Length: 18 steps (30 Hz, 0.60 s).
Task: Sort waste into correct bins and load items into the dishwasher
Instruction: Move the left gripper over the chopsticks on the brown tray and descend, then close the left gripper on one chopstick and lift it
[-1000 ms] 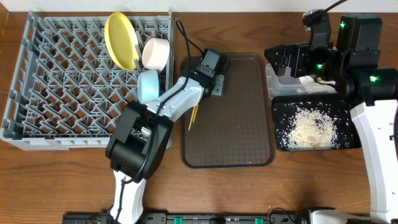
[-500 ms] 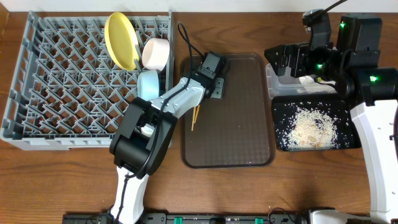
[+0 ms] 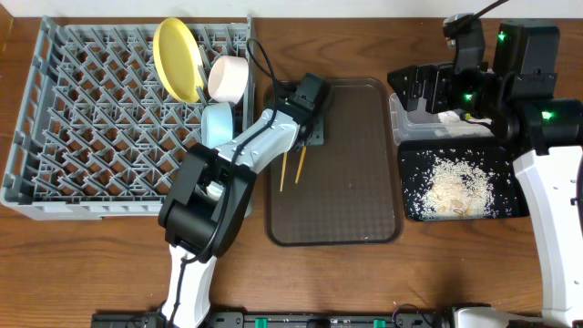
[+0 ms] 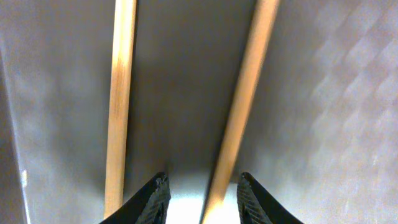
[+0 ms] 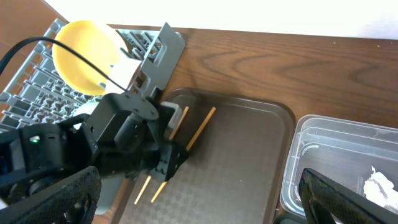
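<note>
Two wooden chopsticks (image 3: 290, 169) lie side by side on the left part of the brown serving tray (image 3: 355, 182). My left gripper (image 3: 307, 135) is down over them. In the left wrist view its jaws (image 4: 202, 186) stand narrowly open: the right chopstick (image 4: 245, 106) runs between the fingertips, the left chopstick (image 4: 121, 93) lies outside them. My right gripper (image 3: 424, 88) hangs wide open and empty over the clear tub (image 3: 437, 126), which holds a white tissue (image 5: 379, 183). The grey dish rack (image 3: 91, 137) holds the yellow plate (image 3: 178, 59), white bowl (image 3: 228, 79) and light blue bowl (image 3: 217, 123).
The black tray (image 3: 414, 191) with scattered rice scraps (image 3: 455, 187) sits in front of the clear tub at the right. The left arm's cable loops over the rack's right edge. Bare wooden table runs along the front.
The left gripper's jaws have narrowed around one chopstick. The gripper has shifted slightly toward the front, and both chopstick ends now show below it. The right arm has not moved.
</note>
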Motion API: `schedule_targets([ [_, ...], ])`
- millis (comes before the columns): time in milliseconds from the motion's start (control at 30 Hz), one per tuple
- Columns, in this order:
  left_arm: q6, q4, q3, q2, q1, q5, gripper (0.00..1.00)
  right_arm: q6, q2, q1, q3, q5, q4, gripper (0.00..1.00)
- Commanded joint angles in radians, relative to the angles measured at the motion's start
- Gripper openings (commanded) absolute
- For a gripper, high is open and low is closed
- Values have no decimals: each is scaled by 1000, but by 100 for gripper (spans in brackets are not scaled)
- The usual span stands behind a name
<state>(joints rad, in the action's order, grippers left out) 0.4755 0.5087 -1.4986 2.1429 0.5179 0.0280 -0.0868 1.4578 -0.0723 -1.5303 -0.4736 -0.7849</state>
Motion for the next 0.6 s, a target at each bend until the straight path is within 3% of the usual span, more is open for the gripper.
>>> schedule_targets([
  [0,80,90,-8,21,1,97,37,-2,1,6,-10,-1,2,99],
  [200,63,171,-31,21,35,82,37,-2,1,6,-10,-1,2,99],
  [567,-18,77,-27,27,116,-59,33,-2,1,6,-10,-1,2,99],
])
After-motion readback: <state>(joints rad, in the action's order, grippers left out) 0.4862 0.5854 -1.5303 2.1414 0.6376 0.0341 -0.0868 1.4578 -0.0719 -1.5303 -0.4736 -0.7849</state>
